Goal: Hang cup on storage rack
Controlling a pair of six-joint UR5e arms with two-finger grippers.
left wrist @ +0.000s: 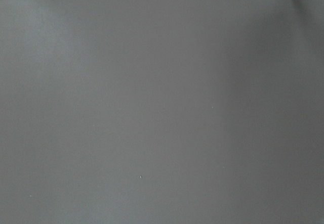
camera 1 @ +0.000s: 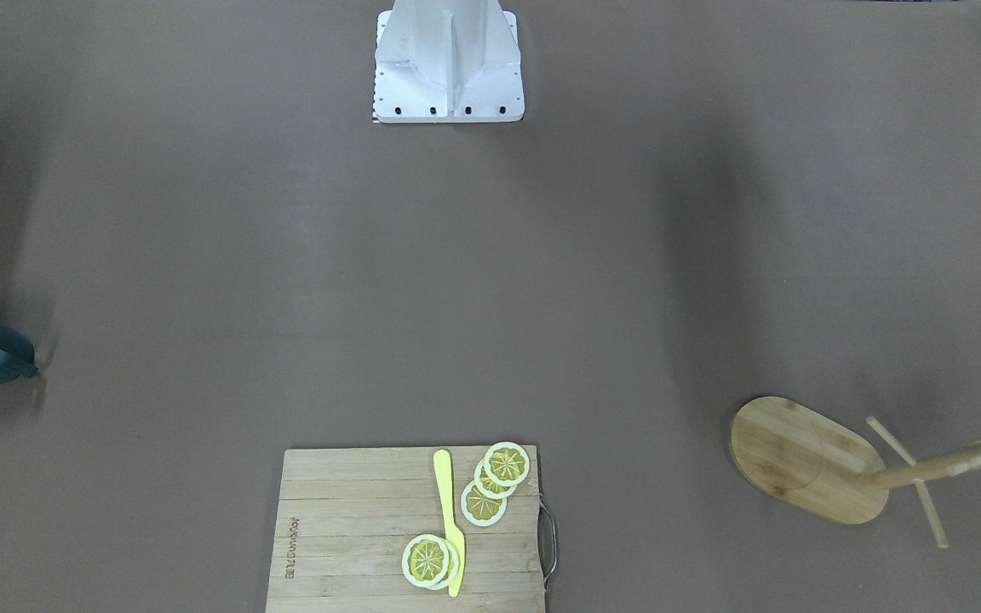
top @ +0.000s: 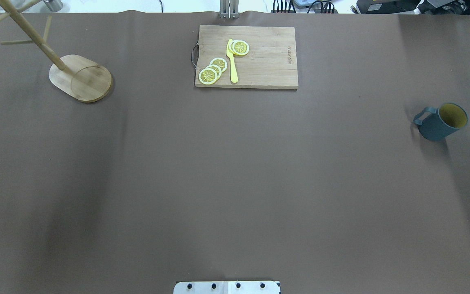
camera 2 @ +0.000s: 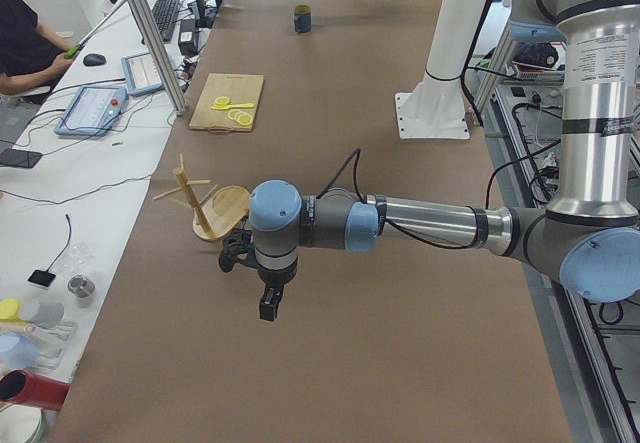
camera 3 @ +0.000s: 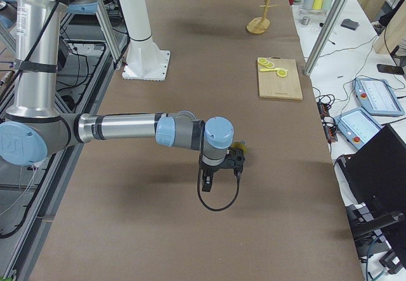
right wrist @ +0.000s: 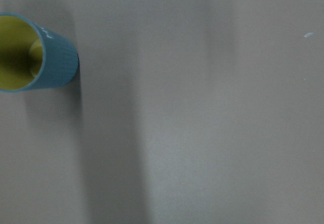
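Gripper closure cannot be judged for either arm, since the fingers show only in the side views and neither wrist camera catches them. The right gripper [camera 3: 207, 182] is held pointing down, well above the table [top: 235, 183]. The cup [right wrist: 35, 52] is caught at the left edge of the right wrist view, so the tool is judged to be poised beside the cup, not over it, and nothing is held. The left gripper [camera 2: 270, 303] is likewise carried pointing down above bare table cover near the storage rack [camera 2: 215, 208], and only that cover is seen by its wrist camera.

The cup [top: 439, 122] stands upright on the robot's right side, mouth up, with its handle [top: 422, 114] turned toward the table's middle. The pick-up is therefore judged to fall to the right arm. A hold on the rim or wall would be favoured, so that the loop is left free for a peg.

The storage rack [top: 82, 77] is set at the far corner on the robot's left, well apart from the cup. Its pole is carried upright on the oval base and its pegs [top: 14, 41] are slanted upward, so that a hung cup would be kept from sliding off. A long carry or a hand-over is thus implied. Between the two, at the far edge, a cutting board [top: 259, 61] with lemon slices [top: 212, 71] and a yellow knife [top: 231, 63] is left out of the task.
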